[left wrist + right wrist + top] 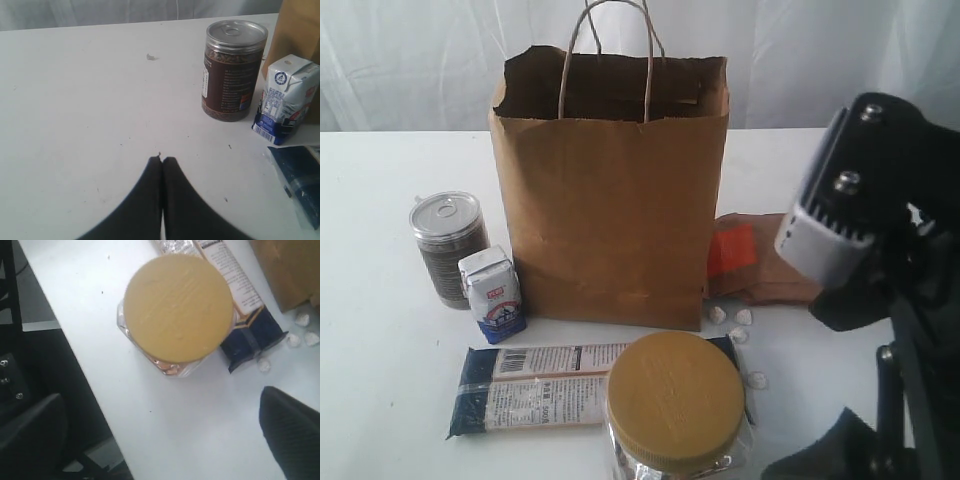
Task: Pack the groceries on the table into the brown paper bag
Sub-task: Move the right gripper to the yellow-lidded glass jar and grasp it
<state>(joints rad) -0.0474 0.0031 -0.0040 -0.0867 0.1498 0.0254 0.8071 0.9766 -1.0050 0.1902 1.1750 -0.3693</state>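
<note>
While the left gripper (162, 161) hangs over the bare white table (75, 100) with its fingers pressed together, the right gripper (160, 410) stands spread wide and seemingly empty, with only one finger clearly visible, near the gold-lidded jar (177, 307). The dark-blue noodle pack (535, 385) lies beside that jar. The brown paper bag (610, 200) stands upright mid-table, its top open.

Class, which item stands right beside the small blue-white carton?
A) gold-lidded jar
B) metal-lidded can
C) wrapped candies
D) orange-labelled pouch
B: the metal-lidded can stands next to the carton, both to the left of the bag in the exterior view.
</note>
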